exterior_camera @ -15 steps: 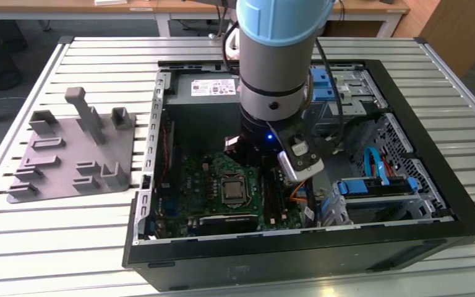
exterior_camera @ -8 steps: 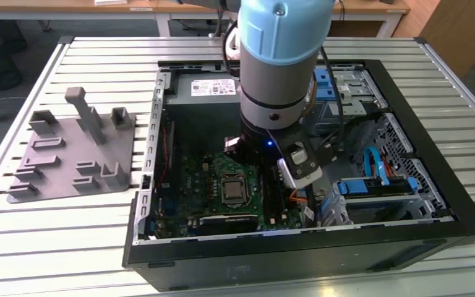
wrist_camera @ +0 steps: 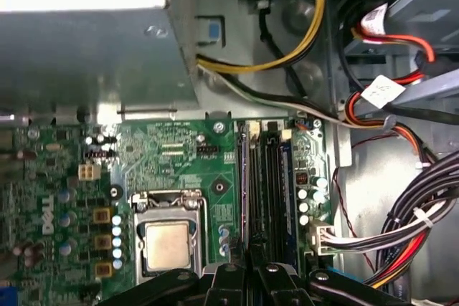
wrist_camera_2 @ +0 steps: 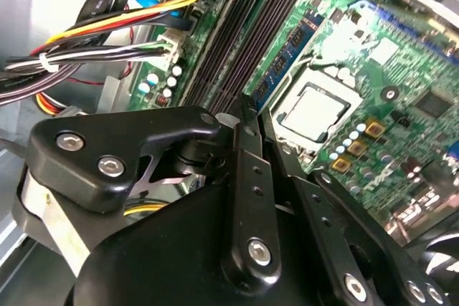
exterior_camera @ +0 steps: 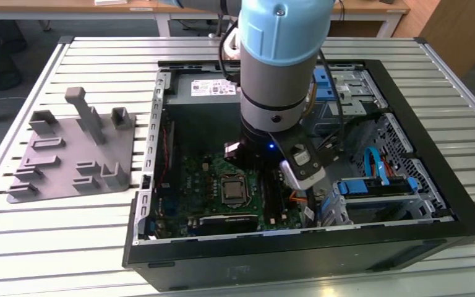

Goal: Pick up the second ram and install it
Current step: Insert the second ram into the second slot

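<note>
Exterior view: end effector (exterior_camera: 297, 185) above motherboard (exterior_camera: 221, 179).

From my remote station I see a pale metal bench (exterior_camera: 72, 247) with a ribbed, slatted top carrying everything. On it, toward the exterior view's left, lies a flat grey plastic tray with upright posts (exterior_camera: 72, 151). Just beside that, toward the exterior view's right, a black open-sided computer case (exterior_camera: 303, 253) lies flat with its green motherboard facing up.
</note>
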